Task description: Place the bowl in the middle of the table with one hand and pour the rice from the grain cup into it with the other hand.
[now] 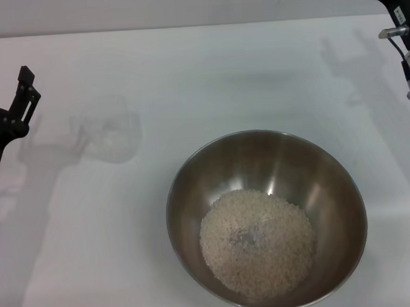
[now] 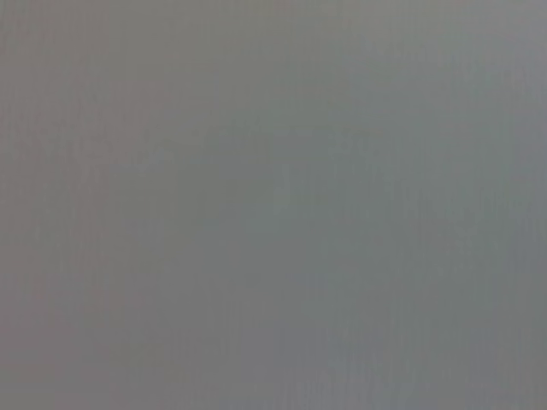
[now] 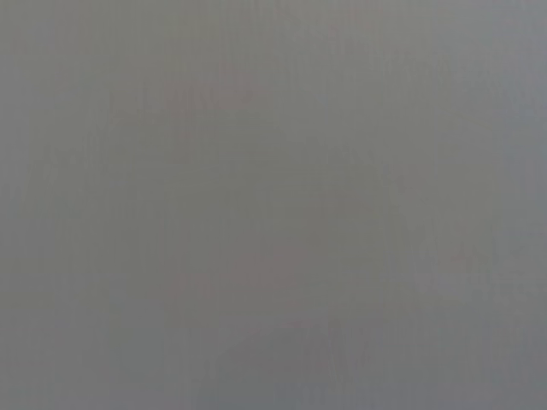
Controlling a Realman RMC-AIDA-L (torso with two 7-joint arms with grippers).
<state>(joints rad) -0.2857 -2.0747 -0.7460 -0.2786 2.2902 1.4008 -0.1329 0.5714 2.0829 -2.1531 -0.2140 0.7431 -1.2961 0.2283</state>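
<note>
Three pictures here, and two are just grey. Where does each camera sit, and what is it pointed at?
Head view: from the robot's head, looking down at the table with the bowl of rice and the grain cup; left gripper and right gripper show at the edges.
Left wrist view: on the left arm; only flat grey, no fingers.
Right wrist view: on the right arm; likewise grey.
Shared: both wrist views show nothing recognisable.

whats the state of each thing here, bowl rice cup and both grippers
bowl: upright on the table, holding the rice
rice: loose heap in the bottom of the bowl
grain cup: on the table to the bowl's left, apart from it, looks empty, not held
left gripper: at the left edge, away from the cup, holding nothing
right gripper: at the far right corner, only partly in view
</note>
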